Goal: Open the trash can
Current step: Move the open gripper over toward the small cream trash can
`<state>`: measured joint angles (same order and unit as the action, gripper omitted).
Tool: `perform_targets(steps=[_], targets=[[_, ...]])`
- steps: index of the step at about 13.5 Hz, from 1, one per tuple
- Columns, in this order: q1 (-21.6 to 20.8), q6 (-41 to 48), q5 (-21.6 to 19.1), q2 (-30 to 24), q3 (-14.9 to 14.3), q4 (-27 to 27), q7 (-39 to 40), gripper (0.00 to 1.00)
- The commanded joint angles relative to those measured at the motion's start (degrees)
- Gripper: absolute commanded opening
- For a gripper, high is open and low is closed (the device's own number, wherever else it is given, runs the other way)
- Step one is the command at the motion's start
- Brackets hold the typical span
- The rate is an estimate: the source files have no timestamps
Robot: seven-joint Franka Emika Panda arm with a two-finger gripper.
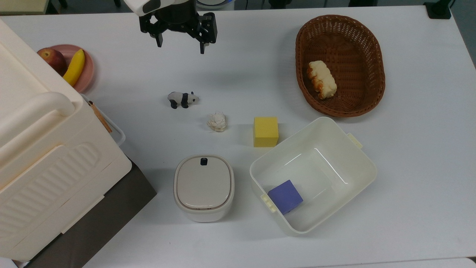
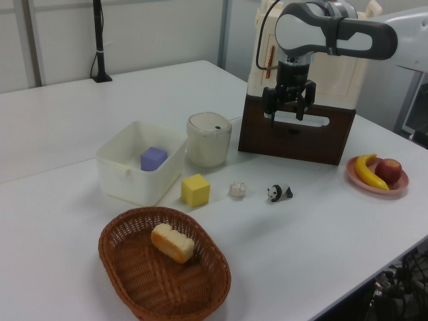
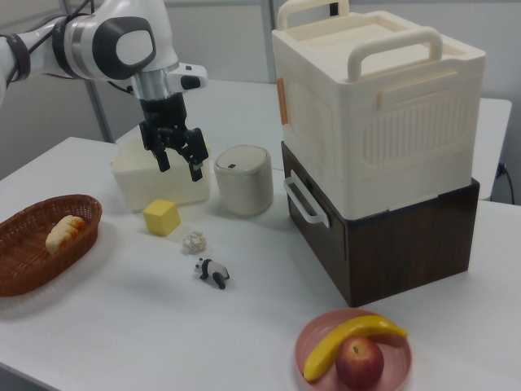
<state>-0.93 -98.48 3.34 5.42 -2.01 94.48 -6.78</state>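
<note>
The trash can (image 1: 203, 188) is a small cream-white rounded bin with a flat beige lid lying shut and a black button (image 1: 203, 161) on it. It stands near the front of the table in the top view, also seen as the trash can (image 2: 208, 139) and the trash can (image 3: 243, 180). My gripper (image 1: 180, 44) hangs open and empty in the air well above the table, far from the bin, at the top view's upper left. The gripper (image 2: 288, 114) and the gripper (image 3: 179, 164) show the same spread fingers.
A white tub (image 1: 357, 163) with a purple cube (image 1: 285, 196) sits beside the bin. A yellow cube (image 1: 266, 131), a crumpled paper ball (image 1: 216, 121) and a toy panda (image 1: 182, 99) lie mid-table. A wicker basket (image 1: 372, 48) holds bread; a big cream ribbed box (image 1: 48, 156) and a fruit plate (image 1: 88, 70) stand at the top view's left.
</note>
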Motion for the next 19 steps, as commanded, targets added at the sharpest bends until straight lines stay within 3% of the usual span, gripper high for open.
perform_targets(steps=[1,19], targets=[[0.0,1.4,-0.8,0.6,0.2,-0.6,1.4,1.0],[-0.2,-4.6,0.0,3.5,0.4,-0.3,2.1,1.0]])
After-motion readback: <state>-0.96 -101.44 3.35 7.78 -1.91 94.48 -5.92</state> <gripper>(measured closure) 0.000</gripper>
